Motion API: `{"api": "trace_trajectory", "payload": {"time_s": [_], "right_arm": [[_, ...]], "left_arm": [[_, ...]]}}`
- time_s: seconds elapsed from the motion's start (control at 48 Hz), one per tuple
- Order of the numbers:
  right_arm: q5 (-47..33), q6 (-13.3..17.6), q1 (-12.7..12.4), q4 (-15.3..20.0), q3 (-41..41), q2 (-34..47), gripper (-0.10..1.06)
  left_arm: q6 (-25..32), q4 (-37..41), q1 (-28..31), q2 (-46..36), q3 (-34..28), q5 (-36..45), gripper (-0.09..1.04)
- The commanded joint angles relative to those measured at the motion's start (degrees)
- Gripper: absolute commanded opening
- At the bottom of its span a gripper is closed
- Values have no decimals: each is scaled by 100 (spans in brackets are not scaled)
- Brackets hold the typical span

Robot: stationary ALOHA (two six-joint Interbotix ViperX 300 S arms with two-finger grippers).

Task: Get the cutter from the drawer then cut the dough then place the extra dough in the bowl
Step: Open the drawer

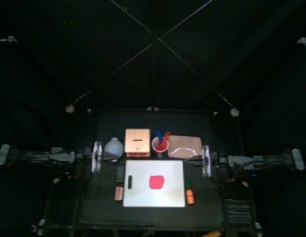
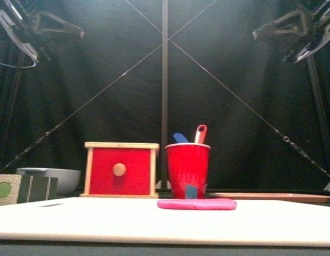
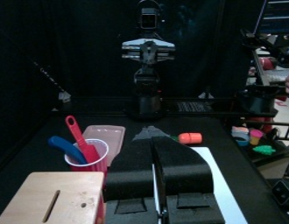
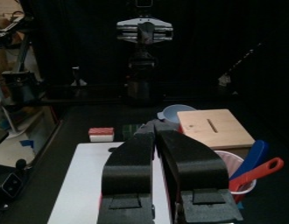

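**Top view.** Four containers stand in a row behind the white cutting board (image 1: 168, 197). From the left they are a blue-grey bowl (image 1: 115, 146), the wooden box (image 1: 135, 141), a red cup (image 1: 159, 143) and the pink tray (image 1: 184, 146). I cannot tell from here what the bowl or the tray holds. The dough (image 1: 152, 180) lies flat near the middle of the board. A small red-and-white toy (image 1: 119, 193) lies just off the board's left edge, and an orange one (image 1: 190, 196) lies off its right edge. The left gripper (image 1: 104, 156) and right gripper (image 1: 201, 159) are raised at the table's sides, level with the board's back corners and pointing at each other.

**Front view.** The box's red drawer front (image 2: 121, 171) sits flush and closed, so its contents are hidden and I cannot locate the cutter. The cup holds a blue knife (image 2: 181, 138) and a red knife (image 2: 200, 132), handles up. A green toy (image 2: 5, 188) shows at the left edge, which I can also pick out from above. Only parts of the arms show, high in the upper corners.

**Left wrist view.** The jaws are pressed together with nothing between them. They are aimed across the board at the opposite arm.

**Right wrist view.** These jaws are likewise clenched on nothing. The bowl's inside shows only its own pale surface.
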Motion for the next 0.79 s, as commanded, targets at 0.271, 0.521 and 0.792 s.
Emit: {"api": "trace_trajectory", "payload": {"time_s": [0.271,0.521,0.792], "right_arm": [[211,35,-404,35,-923,1600,2],[967,0,-1266,-62,-2795,3366,3],[2312,-79,-1424,-79,-4781,5282,3]], "left_arm": [[-220,-2549,-44,853,-167,-747,5],[-483,-4403,-932,1969,-35,-2496,5],[-677,-5950,-1485,3331,-396,-3050,6]]}}
